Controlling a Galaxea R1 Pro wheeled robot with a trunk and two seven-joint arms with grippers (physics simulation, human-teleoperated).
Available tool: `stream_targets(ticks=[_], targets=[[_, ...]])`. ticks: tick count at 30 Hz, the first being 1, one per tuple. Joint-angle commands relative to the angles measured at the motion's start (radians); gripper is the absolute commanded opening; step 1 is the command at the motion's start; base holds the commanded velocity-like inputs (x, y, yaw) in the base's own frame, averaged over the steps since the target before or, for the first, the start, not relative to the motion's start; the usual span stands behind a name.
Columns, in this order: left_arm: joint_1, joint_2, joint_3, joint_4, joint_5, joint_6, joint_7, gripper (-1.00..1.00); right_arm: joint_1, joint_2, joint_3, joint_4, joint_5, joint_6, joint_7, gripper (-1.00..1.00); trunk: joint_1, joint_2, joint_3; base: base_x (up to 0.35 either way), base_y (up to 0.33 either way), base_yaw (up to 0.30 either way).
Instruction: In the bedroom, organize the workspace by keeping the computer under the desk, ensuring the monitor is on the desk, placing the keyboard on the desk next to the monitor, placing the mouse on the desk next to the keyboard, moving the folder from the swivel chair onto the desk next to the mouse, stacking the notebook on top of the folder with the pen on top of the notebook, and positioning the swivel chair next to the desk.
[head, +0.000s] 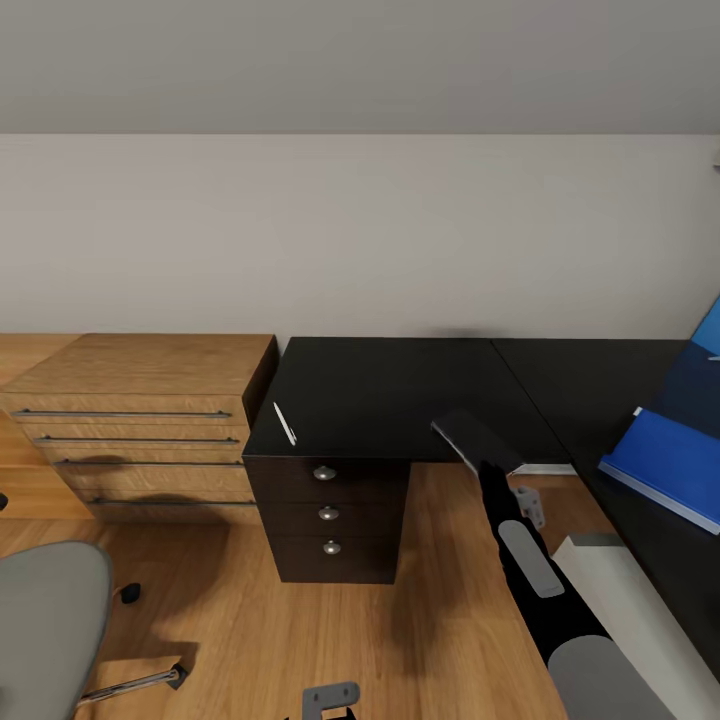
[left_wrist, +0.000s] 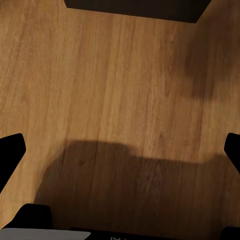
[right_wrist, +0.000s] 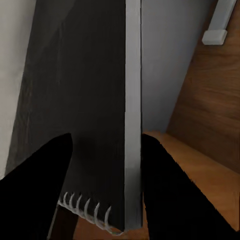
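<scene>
The notebook (head: 478, 440), dark-covered with a wire spiral binding, is clamped in the right gripper (head: 487, 467) and held in the air above the front edge of the black desk (head: 400, 385), tilted. In the right wrist view the two black fingers (right_wrist: 170, 190) press on either side of the notebook (right_wrist: 85, 110), one on the dark cover and one along its pale page edge, with the spiral coils showing near the fingers. No writing or label can be read on its cover.

The white pen (head: 285, 423) lies on the desk near its left front corner, well apart from the notebook. The blue folder (head: 668, 465) rests on the right-hand stretch of the desk, at the picture's right edge, with a brighter blue shape behind it that is cut off by the frame. Part of the grey swivel chair (head: 45, 625) stands on the floor at lower left, away from the desk.

The left gripper (left_wrist: 120, 150) hangs over the wooden floor (left_wrist: 115, 90) with its fingers spread wide and nothing between them; their dark tips sit at the opposite edges of the left wrist view.

The desk has a three-drawer pedestal (head: 328, 515) with round metal knobs under its left end. Just beside it stands a light wooden dresser (head: 140, 420) with long bar handles. The floor is warm wood planking, and a plain pale wall (head: 360, 230) rises behind the furniture.
</scene>
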Motion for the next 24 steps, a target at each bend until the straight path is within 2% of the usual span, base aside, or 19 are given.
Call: stream_targets(ticks=[1,11,19,24], targets=[[-0.001,0.001,-0.003,-0.001,0.004,0.005,0.007,1.00,0.000,-0.001,0.005,0.000,-0.017,-0.009,-0.005,-1.00,0.000,0.000,-0.001,0.000,0.000,0.000],[-0.001,0.001,-0.004,-0.001,0.004,0.005,0.006,1.00,0.000,0.002,0.004,-0.001,-0.019,-0.010,-0.005,-1.00,0.000,0.000,-0.001,0.000,0.000,0.000],[-0.001,-0.001,-0.007,0.022,0.004,0.003,0.006,1.00,0.010,0.001,0.003,-0.020,-0.018,-0.011,0.004,-1.00,-0.031,0.056,0.024,0.000,0.000,0.000],[-0.001,0.000,-0.007,0.024,0.004,0.004,0.006,1.00,0.039,0.001,0.002,-0.065,-0.018,-0.012,0.027,-1.00,-0.050,0.091,0.040,0.000,0.000,0.000]])
